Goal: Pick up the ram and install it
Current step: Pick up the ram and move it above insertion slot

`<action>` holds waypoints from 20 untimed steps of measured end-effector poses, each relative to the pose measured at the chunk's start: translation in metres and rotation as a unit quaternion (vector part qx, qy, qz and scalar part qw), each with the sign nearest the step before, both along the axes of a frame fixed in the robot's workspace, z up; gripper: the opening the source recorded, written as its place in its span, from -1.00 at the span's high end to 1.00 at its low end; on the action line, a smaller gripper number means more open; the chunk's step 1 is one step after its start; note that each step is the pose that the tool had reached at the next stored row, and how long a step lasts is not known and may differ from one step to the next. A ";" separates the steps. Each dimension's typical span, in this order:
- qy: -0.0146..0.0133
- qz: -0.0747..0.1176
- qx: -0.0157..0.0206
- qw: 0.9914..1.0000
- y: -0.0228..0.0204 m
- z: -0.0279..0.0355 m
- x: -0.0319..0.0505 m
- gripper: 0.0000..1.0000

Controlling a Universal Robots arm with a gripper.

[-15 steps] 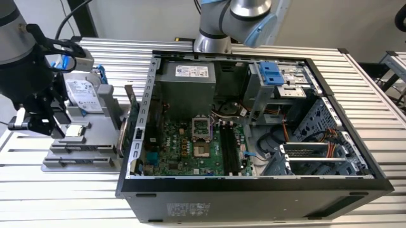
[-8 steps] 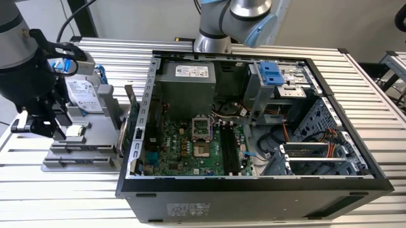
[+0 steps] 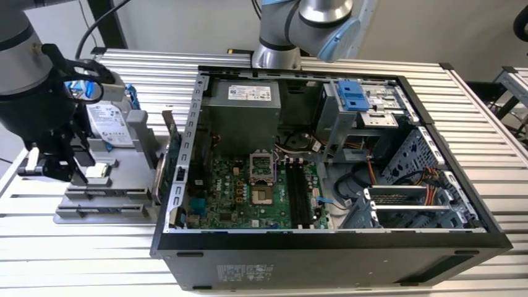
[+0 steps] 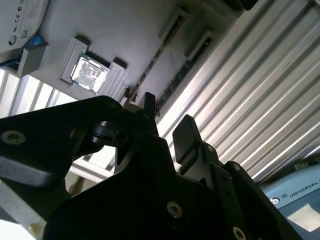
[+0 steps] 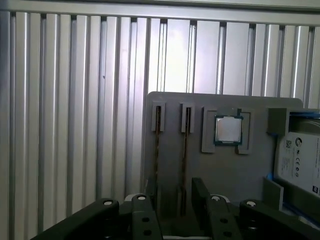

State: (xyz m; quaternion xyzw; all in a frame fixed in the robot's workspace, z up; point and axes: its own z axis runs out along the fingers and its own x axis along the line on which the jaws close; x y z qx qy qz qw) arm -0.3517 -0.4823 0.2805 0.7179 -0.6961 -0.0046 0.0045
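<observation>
My claw [image 5: 176, 186] is parted to a middling gap and holds nothing. One dark finger [image 5: 200, 195] stands on each side of a thin line, and that line is the ram [image 5: 186, 145]. It stands on its edge in a slot of the grey holder plate [image 5: 225, 175], so I see only a dark sliver.

Its long axis runs straight out from me, along the gap between my fingers and not across it. My pads face its two flat sides, which I judge to be the right way round for a pinch. The second wrist view shows the same line-up: the sliver runs down between my finger [image 4: 187, 132] and its mate. I cannot tell whether I am touching the stick or hanging just over it.

A second stick [image 5: 157, 145] stands parallel in the next slot, close by my left finger. On the ram's other side lie the square processor [image 5: 228, 130] and then the hard drive [image 5: 300, 160].

The plate sits on the slatted table [image 5: 75, 125]. The open computer case [image 3: 330, 247] stands just beside the plate, to the exterior view's right, and its black memory slots [image 3: 298, 192] are bare — nothing installed yet.
</observation>
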 end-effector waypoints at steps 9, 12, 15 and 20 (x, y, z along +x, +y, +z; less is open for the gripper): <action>0.000 0.000 0.000 1.000 -0.0101 -0.0134 0.0000 -1.00; 0.000 0.000 0.000 1.000 -0.0166 -0.0177 0.0000 -1.00; 0.000 -0.001 0.000 1.000 -0.0232 -0.0218 0.0000 -1.00; 0.000 -0.012 0.000 1.000 -0.0328 -0.0370 0.0000 -1.00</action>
